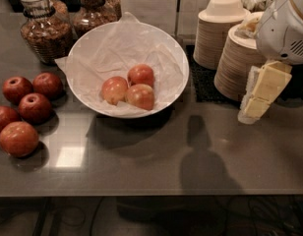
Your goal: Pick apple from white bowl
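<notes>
Much tabletop (215, 151) separates white bowl (185, 63) from right-edge jaws.

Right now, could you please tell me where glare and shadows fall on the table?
Camera view: a bright square of glare sits on the table beside the dark red apples; a tall dark shadow falls below-right of the white bowl; the claw hangs at the right, by the stacked paper bowls.
</notes>
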Tool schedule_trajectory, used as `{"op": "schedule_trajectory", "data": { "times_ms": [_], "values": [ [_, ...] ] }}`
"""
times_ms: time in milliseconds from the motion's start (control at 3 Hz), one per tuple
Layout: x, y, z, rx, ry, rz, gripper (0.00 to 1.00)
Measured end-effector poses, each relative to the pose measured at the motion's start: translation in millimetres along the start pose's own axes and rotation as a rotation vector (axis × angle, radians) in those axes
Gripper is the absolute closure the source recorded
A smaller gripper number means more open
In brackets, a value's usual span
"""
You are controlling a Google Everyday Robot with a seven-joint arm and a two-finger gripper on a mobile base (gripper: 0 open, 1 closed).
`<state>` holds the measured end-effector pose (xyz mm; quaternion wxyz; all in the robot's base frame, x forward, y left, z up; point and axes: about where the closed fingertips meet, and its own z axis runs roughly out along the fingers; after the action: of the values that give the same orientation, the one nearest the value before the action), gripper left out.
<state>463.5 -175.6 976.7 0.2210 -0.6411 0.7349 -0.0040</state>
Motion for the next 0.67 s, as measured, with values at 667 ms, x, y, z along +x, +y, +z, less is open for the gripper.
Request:
{"op": "schedule_trajectory", "data": {
  "times_ms": [667],
  "values": [
    [-45.6, -5.1, 36.6, -0.057, -0.132, -0.13, 0.14]
  ]
}}
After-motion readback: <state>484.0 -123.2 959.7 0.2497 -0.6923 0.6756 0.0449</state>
